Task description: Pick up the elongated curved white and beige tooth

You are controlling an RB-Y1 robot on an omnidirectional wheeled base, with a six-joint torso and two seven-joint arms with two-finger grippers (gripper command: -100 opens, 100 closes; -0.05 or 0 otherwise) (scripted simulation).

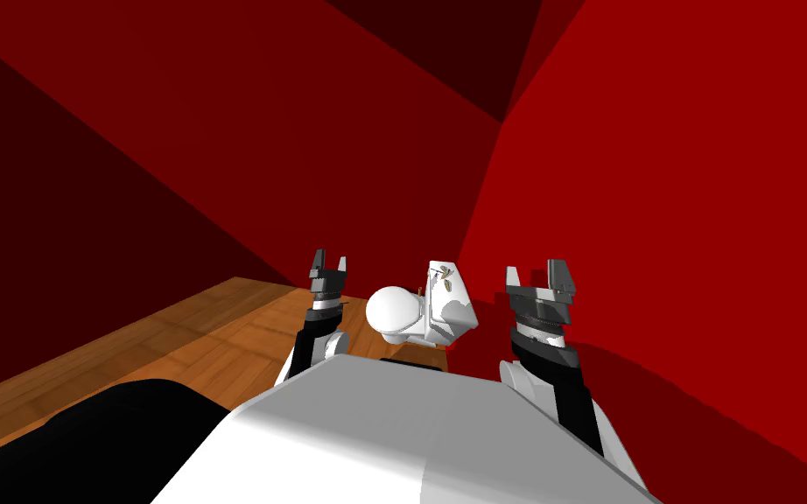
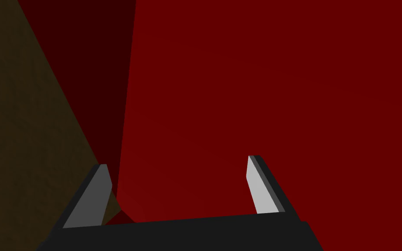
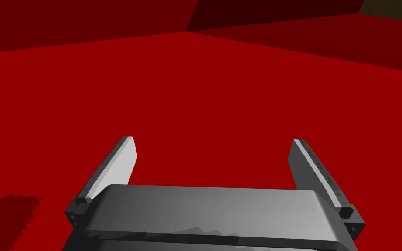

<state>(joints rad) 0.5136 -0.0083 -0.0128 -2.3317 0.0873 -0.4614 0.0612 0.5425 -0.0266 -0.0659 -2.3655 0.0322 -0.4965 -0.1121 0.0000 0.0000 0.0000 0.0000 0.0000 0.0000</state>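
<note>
Walls [image 1: 656,175], red, meeting in a corner ahead. Floor [image 1: 218,324], wood planks, to the left. Black area [image 1: 87,437], beside the floor's near edge. Fixture [image 1: 445,319], white, a rounded bowl joined to a box-shaped tank, standing on the floor against the wall, between the two arms in the head view. Right gripper [image 1: 537,276], raised to the right of the fixture, fingers spread wide with nothing between them; its wrist view shows the same wide gap [image 3: 213,167] facing red wall. Left gripper [image 1: 328,262], raised to the left of the bowl, fingers likewise wide and empty [image 2: 178,187], also facing wall. Specks [image 1: 450,282], small, pale and beige, on the tank's top; the tooth is probably one of them, though too small to confirm. Its long axis cannot be read. By judgement it lies ahead of and between both grippers, somewhat nearer the right one, and neither set of fingers points toward it; the nearer hand would need turning down onto the tank top.
</note>
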